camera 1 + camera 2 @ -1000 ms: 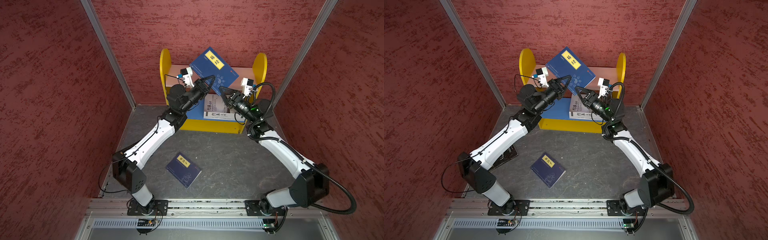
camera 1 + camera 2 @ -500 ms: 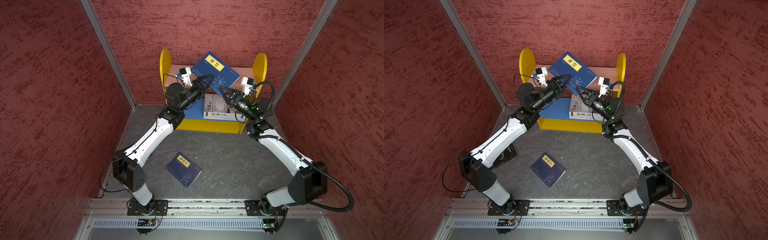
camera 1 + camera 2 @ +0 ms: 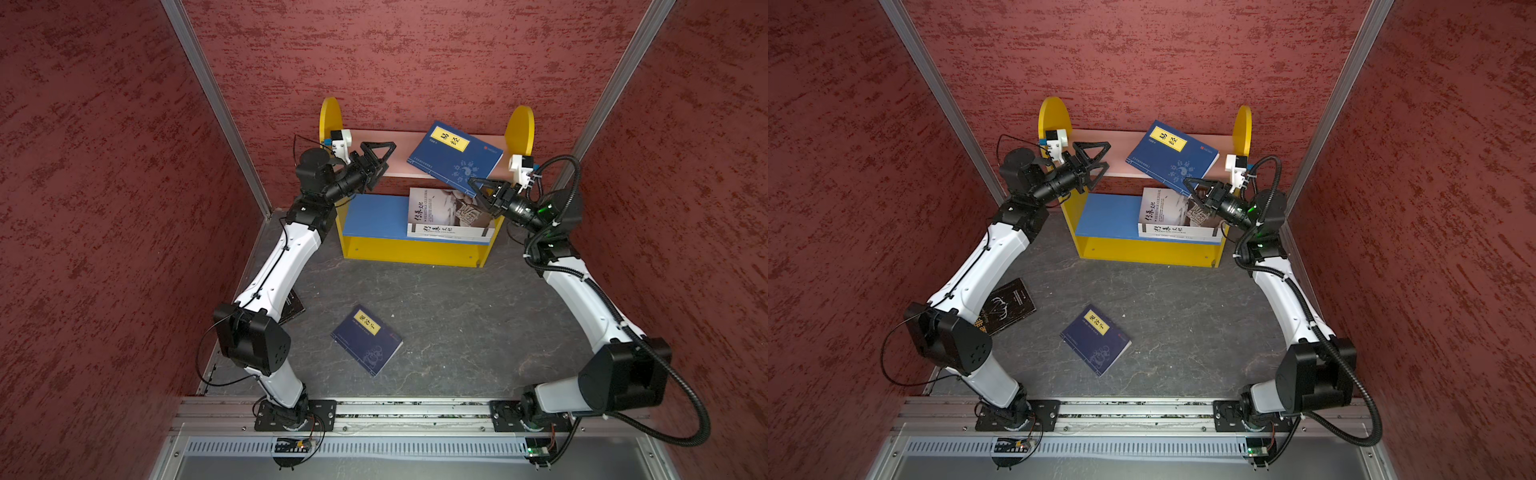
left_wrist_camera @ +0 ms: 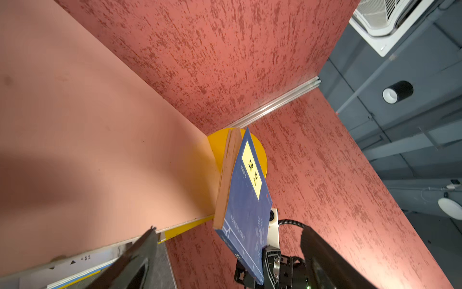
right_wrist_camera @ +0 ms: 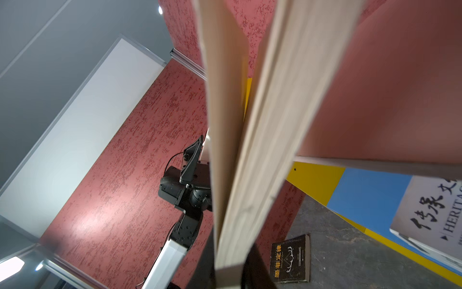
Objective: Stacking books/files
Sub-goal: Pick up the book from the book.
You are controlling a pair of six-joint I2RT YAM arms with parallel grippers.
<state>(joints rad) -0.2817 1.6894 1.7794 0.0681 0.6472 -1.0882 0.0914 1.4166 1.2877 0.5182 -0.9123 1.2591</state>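
The left gripper (image 3: 384, 160) has let go, its jaws now wide apart beside the shelf (image 3: 415, 250). The right gripper (image 3: 478, 189) has clamped onto the lower corner of the navy book (image 3: 455, 158) (held tilted at the upper board). For the moment, holding it falls to the right arm alone.

The left hand (image 4: 228, 231) has its two black fingers (image 4: 140, 255) spread wide apart, close to the edge of the pink shelf board (image 4: 100, 150). At the far end of that board, right by the round yellow side piece (image 4: 217, 147), a blue book (image 4: 246, 210) with a yellow label (image 4: 252, 170) stands tilted. The right hand (image 4: 261, 267) pinches the book's corner farthest from the label.
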